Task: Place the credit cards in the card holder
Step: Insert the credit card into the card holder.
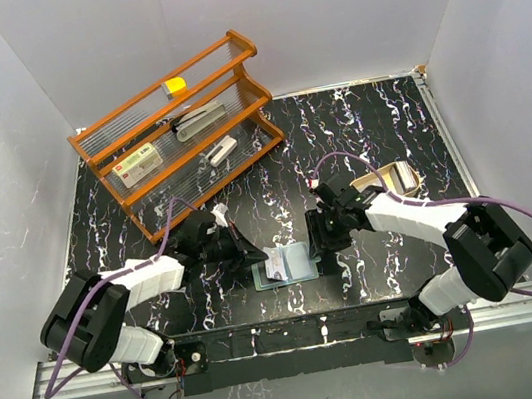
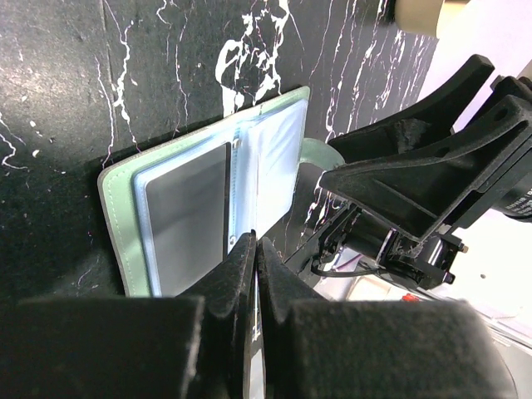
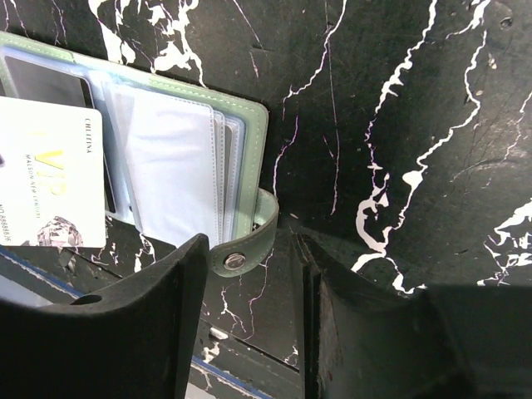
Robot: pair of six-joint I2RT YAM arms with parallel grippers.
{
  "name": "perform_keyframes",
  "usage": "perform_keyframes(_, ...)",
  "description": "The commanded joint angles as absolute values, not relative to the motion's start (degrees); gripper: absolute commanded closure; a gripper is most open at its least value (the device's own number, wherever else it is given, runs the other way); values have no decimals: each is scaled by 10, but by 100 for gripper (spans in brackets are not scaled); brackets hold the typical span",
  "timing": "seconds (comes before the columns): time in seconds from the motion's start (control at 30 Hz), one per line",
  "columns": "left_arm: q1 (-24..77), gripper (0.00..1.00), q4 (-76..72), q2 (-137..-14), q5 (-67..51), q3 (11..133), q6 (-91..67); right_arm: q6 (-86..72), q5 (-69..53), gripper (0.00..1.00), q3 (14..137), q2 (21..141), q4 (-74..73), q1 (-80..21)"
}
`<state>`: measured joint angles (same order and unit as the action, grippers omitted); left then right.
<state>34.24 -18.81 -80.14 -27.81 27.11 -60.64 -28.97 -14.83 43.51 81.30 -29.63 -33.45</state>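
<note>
From above, the card holder lay open on the black marbled table, near its front edge, between the left gripper and the right gripper; at that distance whatever lay on it was only a pale patch.

The left wrist view showed more: a dark card sat inside the clear sleeve of one leaf; the left gripper's jaws were pressed together at the holder's near edge, with a thin pale sliver pinched between them; the sliver could not be read from there.

The right wrist view showed a white card with gold lettering, face-on over that same leaf and partly covering the dark card; the sliver appeared to be this card, held by the left gripper edge-on to its own camera. The same view showed the right gripper's jaws set moderately apart with the holder's snap strap between them, curled just beside one finger; whether they touched could not be told.

The white card was cut off by the left edge of the right wrist view, and its small print was unreadable. The orange rack at the back and the tan tray near the right arm showed only from above; the things on the rack were too small to name.
</note>
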Motion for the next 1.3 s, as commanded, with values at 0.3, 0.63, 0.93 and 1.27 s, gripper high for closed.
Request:
perform_keyframes(0.3, 340, 100, -246, -822, -307, 253, -613, -279, -124, 70, 440, 819, -271, -342)
perform_keyframes(0.63, 340, 100, -268, -837, -313, 247, -615, -278, -127, 73, 439, 821, -269, -343)
perform_keyframes(0.93, 340, 100, -301, -857, -318, 239, -620, -277, -130, 75, 438, 820, -270, -343)
perform_keyframes(1.27, 340, 100, -292, -875, -293, 240, -606, -277, -134, 76, 431, 819, -267, -343)
